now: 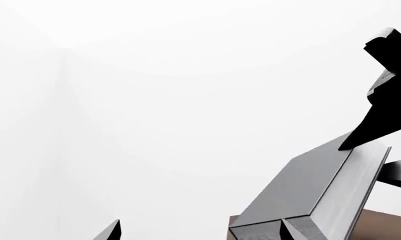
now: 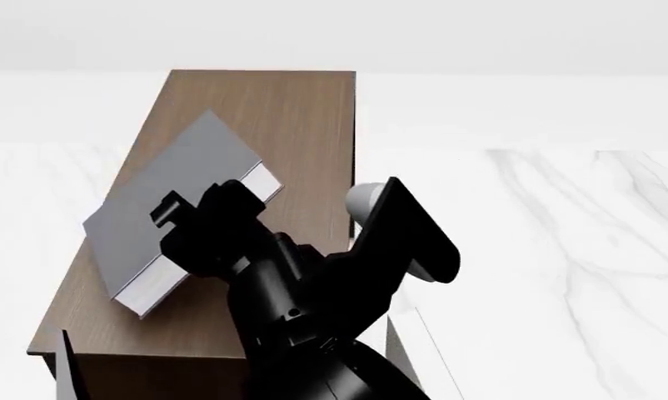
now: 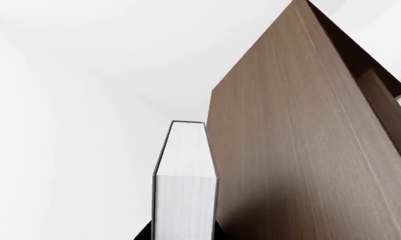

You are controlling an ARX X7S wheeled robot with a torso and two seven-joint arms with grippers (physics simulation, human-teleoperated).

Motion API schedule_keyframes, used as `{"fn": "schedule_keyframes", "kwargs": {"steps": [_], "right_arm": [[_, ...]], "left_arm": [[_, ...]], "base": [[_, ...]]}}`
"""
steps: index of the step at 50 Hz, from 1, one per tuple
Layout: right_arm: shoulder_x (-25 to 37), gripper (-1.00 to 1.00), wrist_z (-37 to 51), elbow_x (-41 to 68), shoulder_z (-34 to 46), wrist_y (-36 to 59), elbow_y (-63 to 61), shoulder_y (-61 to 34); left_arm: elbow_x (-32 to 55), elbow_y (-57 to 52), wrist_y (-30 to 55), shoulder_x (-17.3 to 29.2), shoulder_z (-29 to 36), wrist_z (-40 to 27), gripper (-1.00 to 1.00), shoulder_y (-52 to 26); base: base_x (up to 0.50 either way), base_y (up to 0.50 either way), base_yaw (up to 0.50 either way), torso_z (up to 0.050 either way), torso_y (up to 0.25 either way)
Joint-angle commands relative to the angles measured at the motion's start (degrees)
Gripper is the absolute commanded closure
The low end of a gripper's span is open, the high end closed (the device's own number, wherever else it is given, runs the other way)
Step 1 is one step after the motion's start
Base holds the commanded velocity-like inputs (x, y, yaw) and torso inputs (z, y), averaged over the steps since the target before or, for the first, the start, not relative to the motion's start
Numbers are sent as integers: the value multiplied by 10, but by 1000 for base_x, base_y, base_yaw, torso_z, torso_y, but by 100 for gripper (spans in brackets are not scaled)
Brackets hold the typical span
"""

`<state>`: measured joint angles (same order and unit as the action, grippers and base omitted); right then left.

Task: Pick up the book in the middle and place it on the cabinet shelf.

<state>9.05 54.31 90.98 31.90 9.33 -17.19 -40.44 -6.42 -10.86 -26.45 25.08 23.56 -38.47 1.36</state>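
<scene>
Showing no title, label or brand mark anywhere, the book [image 2: 173, 196] is a thick hardback with a plain grey cover and a white page block along its edges. In the head view it is held tilted over the long brown wood-grain top of the cabinet shelf [image 2: 295, 108], turned askew to the cabinet's edges, one corner reaching the left rim. The cabinet carries no writing either; only grain lines run along its length.

The right gripper [image 2: 201, 221] comes in from the near side, its black body covering the book's near right edge. The right wrist view looks straight along the book's page block [image 3: 185, 200], with dark finger parts at both sides of its lower end, so the jaws are clamped on the book. The cabinet's long brown top stretches just beside the book in that view.

From the left wrist view the book [image 1: 307, 190] shows as a grey slab with a ribbed pale fore edge, above a strip of the brown cabinet top [image 1: 380, 225]. The black shape at the upper right there is the right arm's gripper housing [image 1: 387, 90], meeting the book's far corner. Only dark finger tips [image 1: 110, 232] of the left gripper show at the picture's lower edge, set well apart with a corner of the book showing between them.

The floor [image 2: 579, 250] beside the cabinet is white marble with faint grey veins.
</scene>
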Motion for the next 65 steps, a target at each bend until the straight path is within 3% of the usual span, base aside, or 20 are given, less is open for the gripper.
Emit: {"fn": "schedule_keyframes", "kwargs": {"steps": [1, 3, 4, 18, 41, 49, 65], "right_arm": [[16, 100, 6, -56, -13, 8, -12, 1], [19, 100, 10, -64, -12, 7, -16, -1], [21, -100, 11, -67, -14, 4, -21, -3], [40, -100, 11, -138, -13, -7, -59, -24], [46, -100, 6, -140, -13, -12, -52, -26], [56, -100, 7, -140, -18, -14, -52, -24], [172, -100, 4, -187, -76, -46, -102, 47]], "left_arm": [[-9, 4, -2, -10, -11, 9, -100, -1], [-9, 7, -4, -10, -11, 8, -100, -2], [-10, 10, -6, -11, -11, 8, -100, -3], [-8, -6, 7, -8, -10, 9, -100, -1], [-7, -5, 8, -7, -9, 6, -100, -3], [-1, -57, 48, 0, -15, 11, -100, 7], [0, -82, 70, 3, -17, 12, -100, 9]], "base": [[0, -3, -3, 0, 0], [0, 0, -3, 0, 0], [0, -3, -3, 0, 0], [0, 0, 0, 0, 0], [0, 0, 0, 0, 0], [0, 0, 0, 0, 0], [0, 0, 0, 0, 0]]}}
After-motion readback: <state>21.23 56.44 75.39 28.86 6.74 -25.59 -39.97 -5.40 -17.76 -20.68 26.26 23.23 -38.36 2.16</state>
